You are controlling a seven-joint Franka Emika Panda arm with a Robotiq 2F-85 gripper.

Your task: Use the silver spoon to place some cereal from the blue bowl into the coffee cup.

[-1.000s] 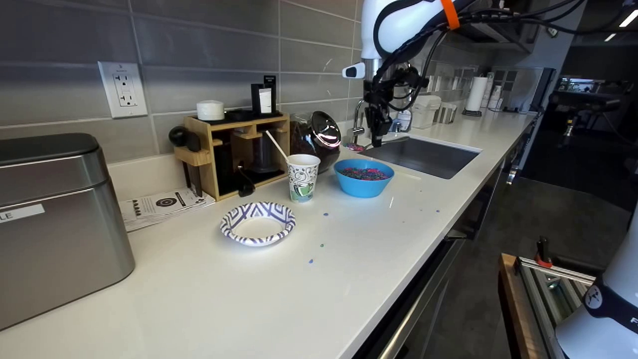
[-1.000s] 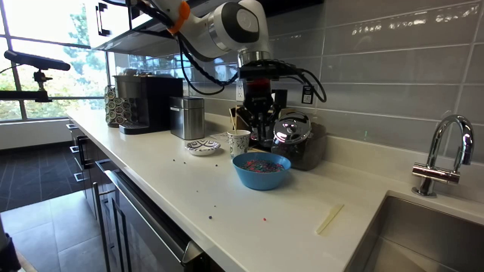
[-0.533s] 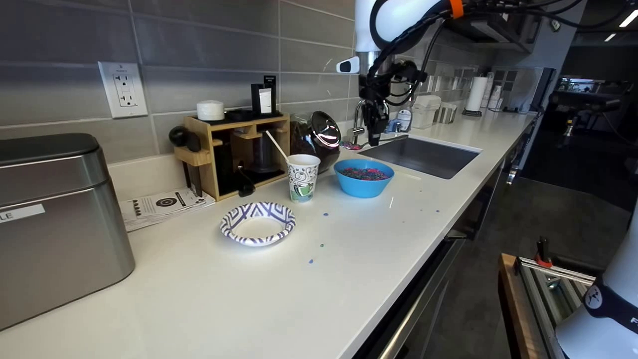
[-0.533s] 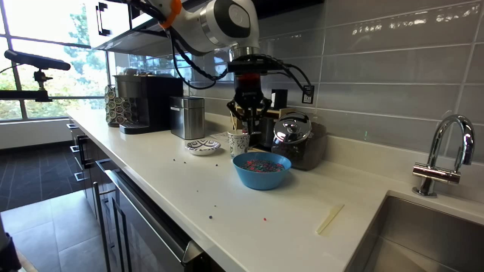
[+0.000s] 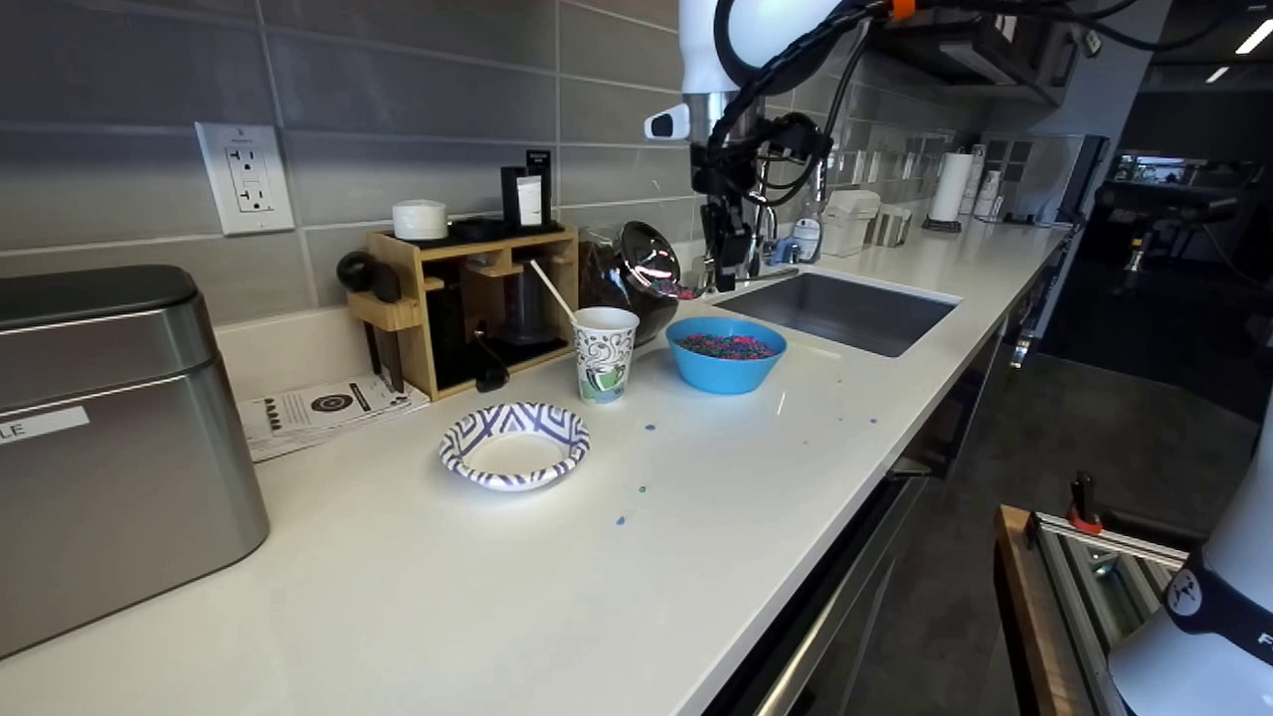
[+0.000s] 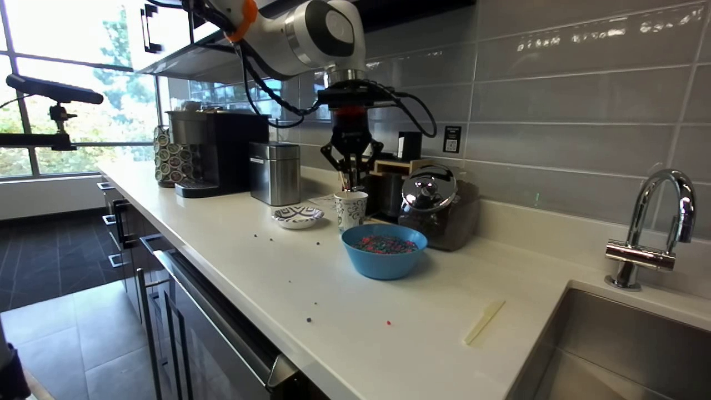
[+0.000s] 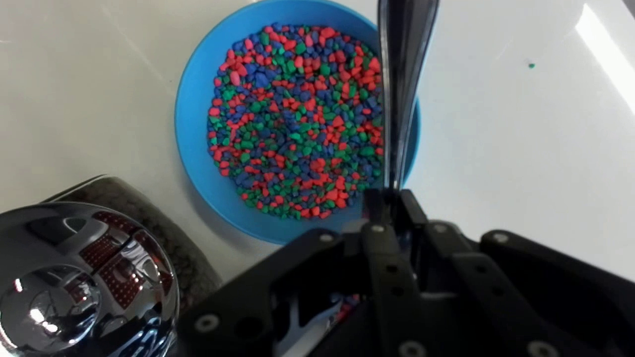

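My gripper (image 5: 728,278) is shut on the silver spoon (image 5: 780,274) and holds it above the counter. In an exterior view the spoon's head carries a heap of cereal and lies left of the gripper, near the jar lid. In the wrist view the spoon handle (image 7: 402,84) passes over the edge of the blue bowl (image 7: 193,124), which holds red, green and blue cereal. The bowl (image 5: 726,373) stands right of the white coffee cup (image 5: 604,358). In an exterior view the gripper (image 6: 352,186) appears just above and behind the cup (image 6: 351,211); the spoon there is mostly hidden.
A pale stick (image 5: 553,291) leans in the cup. A glass jar with shiny lid (image 6: 429,189) stands beside the bowl, near a wooden organizer (image 5: 406,338). A white dish with blue pattern (image 5: 517,459), a metal bin (image 5: 129,447), and a sink (image 5: 855,318) are around.
My gripper has moved left in both exterior views, carrying the spoon and its cereal toward the cup's side. The bowl, cup and dish have not moved.
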